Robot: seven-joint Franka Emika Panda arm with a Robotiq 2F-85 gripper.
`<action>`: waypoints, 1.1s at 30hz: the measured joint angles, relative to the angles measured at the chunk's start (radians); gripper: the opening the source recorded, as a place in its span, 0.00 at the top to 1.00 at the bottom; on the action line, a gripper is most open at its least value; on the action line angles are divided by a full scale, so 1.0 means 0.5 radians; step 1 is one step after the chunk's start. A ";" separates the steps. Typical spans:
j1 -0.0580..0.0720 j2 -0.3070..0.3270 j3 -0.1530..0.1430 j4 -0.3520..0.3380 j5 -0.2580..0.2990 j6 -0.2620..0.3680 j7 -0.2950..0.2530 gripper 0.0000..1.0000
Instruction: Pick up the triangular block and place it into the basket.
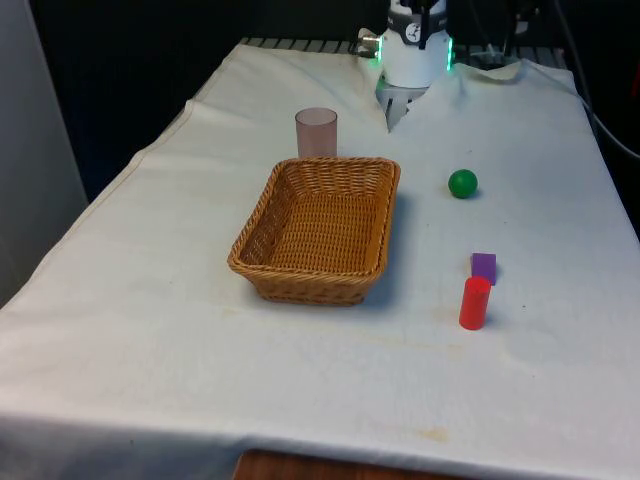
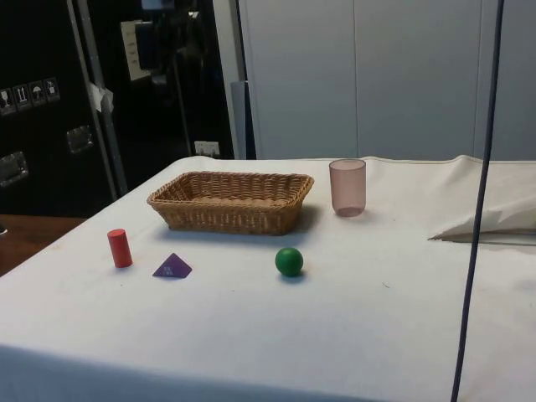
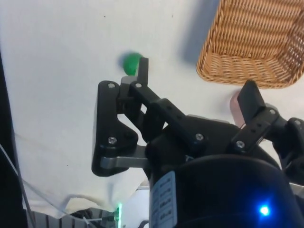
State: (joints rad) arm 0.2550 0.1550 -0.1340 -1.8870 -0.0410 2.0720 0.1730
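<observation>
The purple triangular block lies flat on the white cloth, near the table's front part on the front view's right, just behind the upright red cylinder and close beside it without clearly touching. In the side view the two stand a little apart, with the green ball further along the same stretch of cloth. The ball sits by itself between the block and the robot's end of the table, off the wicker basket's right side in the front view. The basket rests near the middle of the table with nothing visible inside it, and a pink translucent cup stands upright just behind its far rim. The gripper hangs above the far end of the table, well apart from the block and beyond the ball and the cup. In the wrist view its two fingers are spread wide with nothing between them, one lined up near the ball and the other near the cup.
</observation>
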 measured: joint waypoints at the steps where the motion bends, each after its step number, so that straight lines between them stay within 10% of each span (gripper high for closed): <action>1: 0.000 0.008 0.008 -0.006 0.006 0.016 0.020 0.00; 33: 0.004 0.334 0.202 -0.054 0.008 0.432 0.128 0.00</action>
State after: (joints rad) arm 0.2570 0.3220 -0.0330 -1.9140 -0.0370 2.2880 0.2370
